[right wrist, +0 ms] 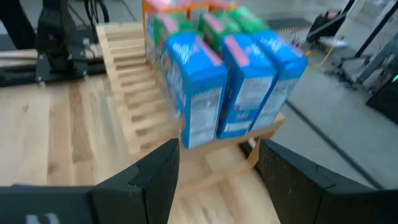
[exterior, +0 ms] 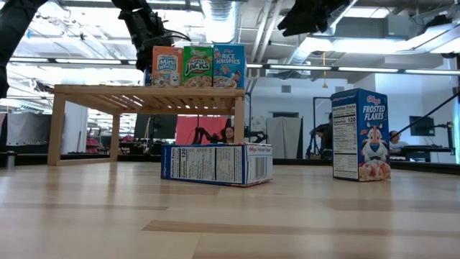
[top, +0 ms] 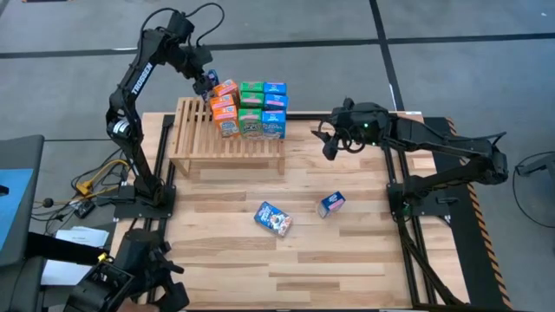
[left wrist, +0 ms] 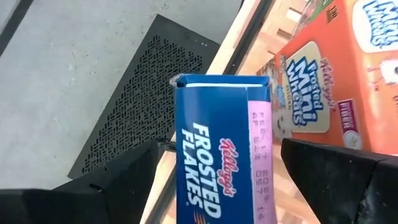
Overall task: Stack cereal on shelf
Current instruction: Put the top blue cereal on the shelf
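Upper left, the left hand (top: 206, 84) stands spread wide around an upright Frosted Flakes box (left wrist: 221, 155) at the shelf (top: 227, 139). Centre bench (top: 225, 260): two boxes (top: 272, 218) wait, nearer the right hand (top: 330, 146), fingers apart and empty.

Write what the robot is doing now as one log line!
left claw: open around blue box at shelf back corner | right claw: open, empty, beside shelf | two boxes on table
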Robot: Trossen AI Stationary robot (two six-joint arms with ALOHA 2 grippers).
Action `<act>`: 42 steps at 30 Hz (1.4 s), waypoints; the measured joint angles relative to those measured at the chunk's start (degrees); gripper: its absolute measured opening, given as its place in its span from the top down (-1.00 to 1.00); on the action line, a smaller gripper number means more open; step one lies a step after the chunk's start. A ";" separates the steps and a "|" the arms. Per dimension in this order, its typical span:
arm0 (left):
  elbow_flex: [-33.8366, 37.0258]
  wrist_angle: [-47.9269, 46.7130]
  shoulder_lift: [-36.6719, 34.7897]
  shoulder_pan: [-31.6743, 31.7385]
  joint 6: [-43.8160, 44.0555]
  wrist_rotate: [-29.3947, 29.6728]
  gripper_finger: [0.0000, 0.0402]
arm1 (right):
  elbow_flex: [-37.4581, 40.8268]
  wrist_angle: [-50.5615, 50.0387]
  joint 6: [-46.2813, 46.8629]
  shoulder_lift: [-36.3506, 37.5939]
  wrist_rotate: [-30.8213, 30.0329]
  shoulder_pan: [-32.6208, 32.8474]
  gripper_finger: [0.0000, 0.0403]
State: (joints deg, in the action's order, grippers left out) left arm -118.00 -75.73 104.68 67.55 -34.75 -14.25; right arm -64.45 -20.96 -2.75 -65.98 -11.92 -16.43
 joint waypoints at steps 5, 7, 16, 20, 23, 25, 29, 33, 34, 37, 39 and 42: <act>-0.02 -0.76 -0.02 -0.08 1.07 -1.52 -0.65 | 0.00 4.55 -2.31 0.00 0.13 -1.30 -0.21; -0.02 -1.21 -0.02 -0.17 1.27 -1.92 -0.65 | 0.00 5.11 -2.84 0.00 0.32 -2.21 -0.21; -6.85 -0.40 -0.06 -0.17 2.27 -0.53 -0.65 | -0.02 8.67 -3.48 -0.02 3.06 -6.23 -0.21; -11.52 -0.19 -0.09 -0.44 4.01 -1.65 -0.65 | -1.68 13.06 -5.81 -2.64 3.12 -7.68 -0.21; -14.94 -0.18 -0.10 -1.18 5.71 -2.48 -0.65 | -7.02 13.65 -7.95 -8.24 3.81 -8.82 -0.21; -17.06 -0.01 -0.15 -2.06 7.01 -2.47 -0.65 | -12.13 13.37 -8.28 -12.96 4.64 -9.85 -0.21; -16.08 3.29 -3.16 -4.07 9.64 -2.42 -0.65 | -26.06 13.44 -8.22 -23.39 4.74 -11.82 -0.20; -17.02 3.82 -6.01 -6.29 10.37 -2.46 -0.65 | -44.07 8.22 -7.80 -34.48 7.82 -13.45 -0.13; -16.88 4.30 -6.83 -6.78 11.52 -2.47 -0.64 | -48.78 6.19 -7.80 -37.41 9.60 -13.58 -0.10; -16.81 5.72 -9.10 -8.44 15.28 -2.48 -0.64 | -62.00 2.26 -7.80 -46.76 12.92 -13.85 -0.03; -16.81 5.90 -10.68 -9.31 16.83 -2.48 -0.64 | -69.82 0.08 -7.10 -52.74 13.32 -13.76 0.03; -16.81 5.77 -13.02 -10.79 17.28 -2.40 -0.64 | -66.87 8.50 -4.34 -54.95 13.49 -13.05 0.16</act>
State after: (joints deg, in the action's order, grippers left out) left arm -134.80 -69.96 91.66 56.76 -17.47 -16.65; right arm -131.32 -12.46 -7.09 -120.92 1.57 -29.48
